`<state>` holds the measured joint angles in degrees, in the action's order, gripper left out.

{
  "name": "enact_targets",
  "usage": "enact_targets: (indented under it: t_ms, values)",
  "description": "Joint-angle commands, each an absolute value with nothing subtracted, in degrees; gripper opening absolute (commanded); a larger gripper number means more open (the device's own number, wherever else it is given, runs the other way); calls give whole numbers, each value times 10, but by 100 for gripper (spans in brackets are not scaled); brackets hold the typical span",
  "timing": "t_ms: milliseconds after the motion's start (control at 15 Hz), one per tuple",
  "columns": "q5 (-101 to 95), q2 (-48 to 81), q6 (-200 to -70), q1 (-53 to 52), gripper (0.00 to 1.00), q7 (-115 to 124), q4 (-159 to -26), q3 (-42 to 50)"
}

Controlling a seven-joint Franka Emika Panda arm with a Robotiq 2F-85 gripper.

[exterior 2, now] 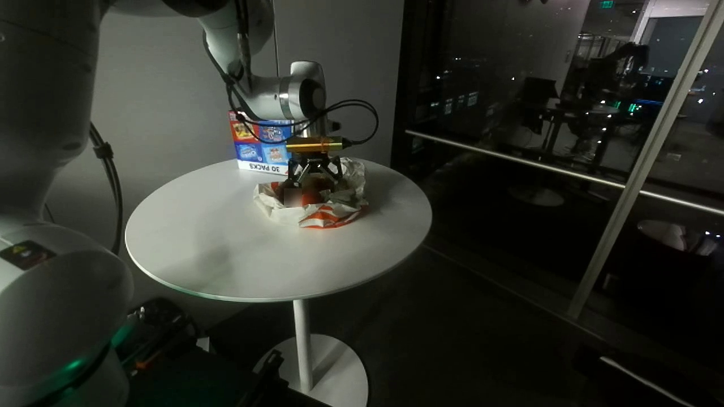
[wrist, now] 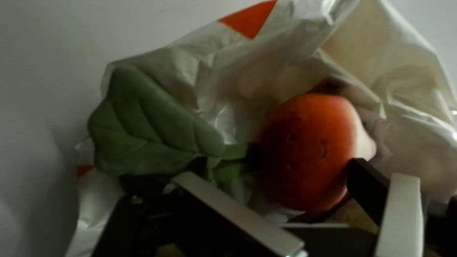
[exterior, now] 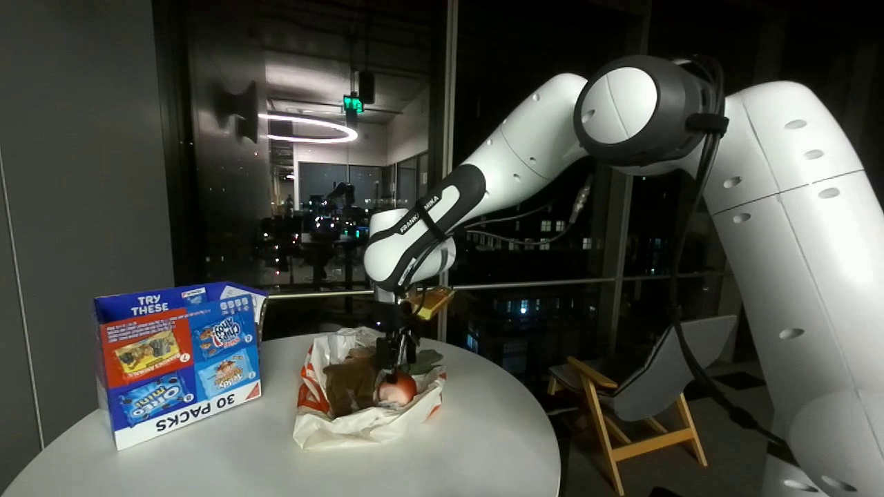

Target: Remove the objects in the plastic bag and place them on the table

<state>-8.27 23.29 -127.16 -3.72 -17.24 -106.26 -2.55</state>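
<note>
A white plastic bag with orange-red print lies open on the round table, in both exterior views [exterior: 328,433] [exterior 2: 325,217] and the wrist view [wrist: 246,53]. A red and white toy turnip with a small face and green leaves lies in it [wrist: 314,142] [exterior: 396,391]; its leaf [wrist: 146,125] reaches over the bag's edge. A brown item [exterior: 347,388] lies beside the turnip. My gripper [exterior: 397,362] points down into the bag, fingers apart [exterior 2: 315,181]. In the wrist view, one fingertip is at the turnip's side; I cannot tell whether they touch. The bag's bottom is hidden.
A blue and red snack box [exterior: 183,362] stands on the white round table [exterior: 490,435] beside the bag, near the grey wall. A wooden-framed chair [exterior: 635,393] stands on the floor beyond the table. Dark windows with a metal rail are behind.
</note>
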Motion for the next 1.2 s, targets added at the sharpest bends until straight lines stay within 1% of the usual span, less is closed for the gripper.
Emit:
enact_targets:
  t_ms: [0, 133, 467, 667, 733, 800, 867, 933, 1067, 1133]
  values:
    - [-27, 239, -1175, -14, 100, -202, -1025, -49]
    - [-20, 243, -1161, -10, 100, -210, -1022, -48]
    - [-101, 254, -1274, -23, 100, -219, -1056, -34]
    - [-111, 263, -1304, -19, 100, -218, -1068, -41]
    - [-101, 263, -1295, -15, 75, -221, -1068, -45]
    - [-96, 264, -1296, -13, 73, -226, -1071, -48]
    - [-96, 262, -1297, -14, 66, -223, -1074, -48]
    - [-95, 258, -1301, -13, 56, -225, -1077, -50]
    - [-97, 253, -1306, -13, 45, -225, -1083, -50]
    - [-101, 250, -1312, -14, 34, -223, -1087, -49]
